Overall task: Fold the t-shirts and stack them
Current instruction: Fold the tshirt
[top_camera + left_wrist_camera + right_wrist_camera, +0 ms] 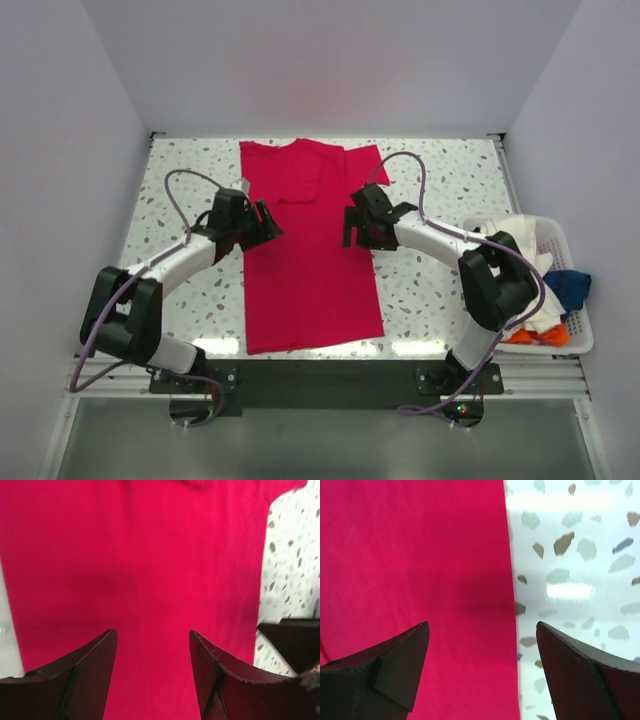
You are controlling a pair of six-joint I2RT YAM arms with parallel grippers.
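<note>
One red t-shirt (310,260) lies flat; three other shirts (512,232) sit in one basket (581,335). Both arms reach inward over the red shirt's edges, with left gripper (270,226) and right gripper (350,228) spread.

Speckled white table (440,300): grey and brown flecks, glossy finish, bright glare strips along the front edge. Boxed in on three sides by plain white walls: back wall (330,60), left wall (60,150), right wall (595,120). White slatted plastic basket (556,236) at the table's right edge, front half, long side running front to back, close to the right wall; touching or not, can't tell. Black mounting plate (330,385) centred across the near edge, sitting on silver rails (545,372) that span the full width. Flat grey surface (320,445) below the rails, nearest the camera. Same flecked tabletop in both wrist views, right side of each.
</note>
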